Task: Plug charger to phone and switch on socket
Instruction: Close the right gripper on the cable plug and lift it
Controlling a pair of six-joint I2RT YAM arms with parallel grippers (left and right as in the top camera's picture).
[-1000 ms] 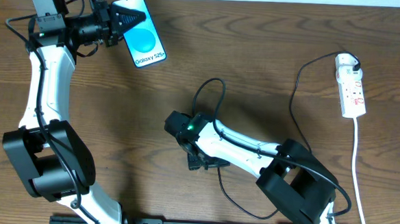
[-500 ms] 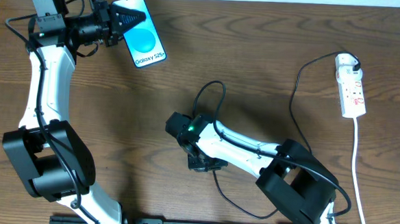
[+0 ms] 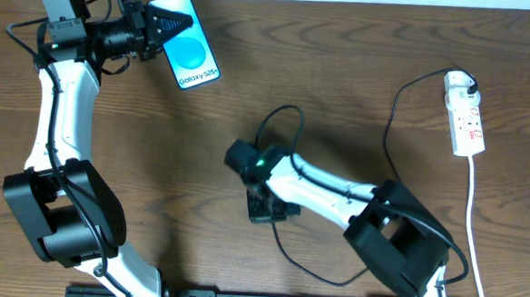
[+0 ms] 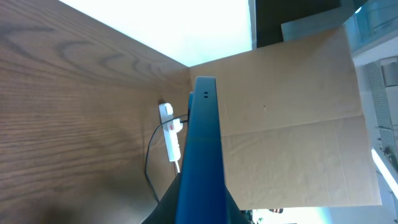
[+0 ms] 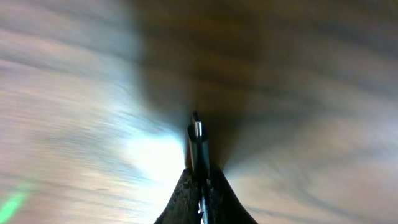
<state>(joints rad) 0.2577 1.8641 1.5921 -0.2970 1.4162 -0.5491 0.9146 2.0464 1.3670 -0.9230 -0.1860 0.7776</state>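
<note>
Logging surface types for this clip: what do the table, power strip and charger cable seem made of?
Table: wood or wood-look laminate, dark brown, matte; grain streaks show.
Power strip: smooth white plastic, judging by even colour and rounded edges.
Charger cable: flexible black rubber or plastic jacket, lying in loose loops; its tip looks metallic, glinting.

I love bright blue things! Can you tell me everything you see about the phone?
The phone is a thin rectangle with a black edge and a bright blue screen showing a darker circle and white words, Galaxy S25. It is slanted near the far edge of the table, screen up. The left gripper pinches its far end. Nothing is plugged into it.
</note>
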